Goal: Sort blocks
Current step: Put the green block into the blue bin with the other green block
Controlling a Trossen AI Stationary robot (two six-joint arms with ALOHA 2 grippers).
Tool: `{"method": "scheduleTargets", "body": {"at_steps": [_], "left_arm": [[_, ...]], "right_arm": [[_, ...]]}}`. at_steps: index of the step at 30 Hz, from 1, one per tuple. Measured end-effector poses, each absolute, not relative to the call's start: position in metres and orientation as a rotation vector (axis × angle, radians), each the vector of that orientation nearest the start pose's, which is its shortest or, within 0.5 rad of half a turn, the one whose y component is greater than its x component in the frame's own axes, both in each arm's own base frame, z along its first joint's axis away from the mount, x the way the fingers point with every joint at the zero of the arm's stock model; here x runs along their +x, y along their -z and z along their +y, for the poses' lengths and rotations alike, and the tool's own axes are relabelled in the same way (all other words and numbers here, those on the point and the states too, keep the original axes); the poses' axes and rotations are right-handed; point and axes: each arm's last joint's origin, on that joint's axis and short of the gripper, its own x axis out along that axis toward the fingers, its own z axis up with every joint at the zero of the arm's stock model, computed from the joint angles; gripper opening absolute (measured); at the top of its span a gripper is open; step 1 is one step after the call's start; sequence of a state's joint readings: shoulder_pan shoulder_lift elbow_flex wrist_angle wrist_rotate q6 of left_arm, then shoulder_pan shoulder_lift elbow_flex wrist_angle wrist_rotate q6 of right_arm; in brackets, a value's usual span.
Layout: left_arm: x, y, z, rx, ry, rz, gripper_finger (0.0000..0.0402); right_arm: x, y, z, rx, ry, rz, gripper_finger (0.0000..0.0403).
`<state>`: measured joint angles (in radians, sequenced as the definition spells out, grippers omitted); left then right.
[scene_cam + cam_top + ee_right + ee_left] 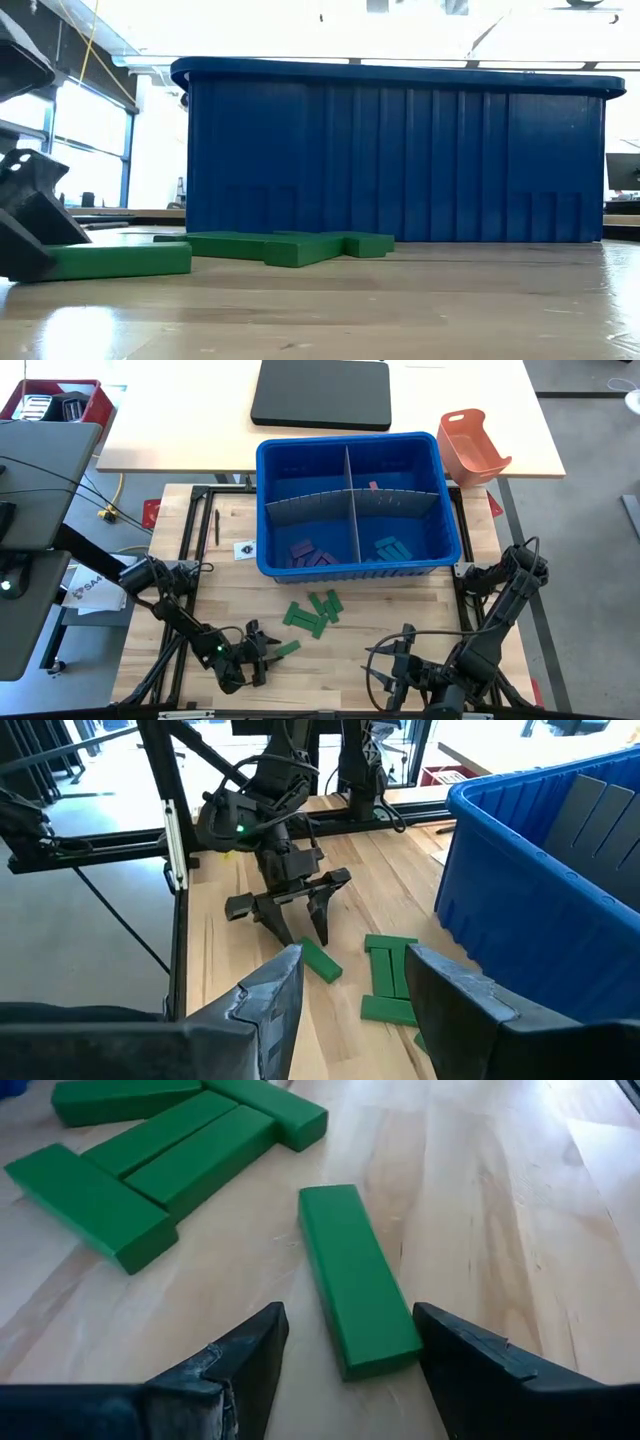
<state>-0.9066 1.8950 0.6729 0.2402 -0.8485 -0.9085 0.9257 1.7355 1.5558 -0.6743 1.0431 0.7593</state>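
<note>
High view: blue bin (pixel 450 530) already holds purple blocks (pixel 312 553), teal blocks (pixel 390 547) and one pink block (pixel 373 486) in separate compartments; green pile (pixel 318 610) remains on the table, near the bin's front wall. Left gripper (pixel 268 651) sits at a lone green block (pixel 287 649).
Low view: lone block lies flat, long axis across the view.
Left wrist view: jaws open, straddling the block's near end, not gripping; long axis points away toward the pile.
Right wrist view: right gripper (pixel 352 982) open, empty, waiting near the front edge.
</note>
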Motion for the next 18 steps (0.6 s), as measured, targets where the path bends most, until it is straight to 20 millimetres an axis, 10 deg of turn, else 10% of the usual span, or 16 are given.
{"method": "scheduleTargets", "body": {"at_steps": [11, 18], "left_arm": [[0.191, -0.072, -0.208, -0.137, -0.231, 0.592, 0.0093], [0.177, -0.127, -0.194, -0.106, -0.174, 0.690, 0.0091]], "right_arm": [[0.242, -0.317, 0.280, 0.035, 0.268, 0.393, 0.0171], [0.239, -0.317, 0.283, 0.033, 0.256, 0.393, 0.0171]]}}
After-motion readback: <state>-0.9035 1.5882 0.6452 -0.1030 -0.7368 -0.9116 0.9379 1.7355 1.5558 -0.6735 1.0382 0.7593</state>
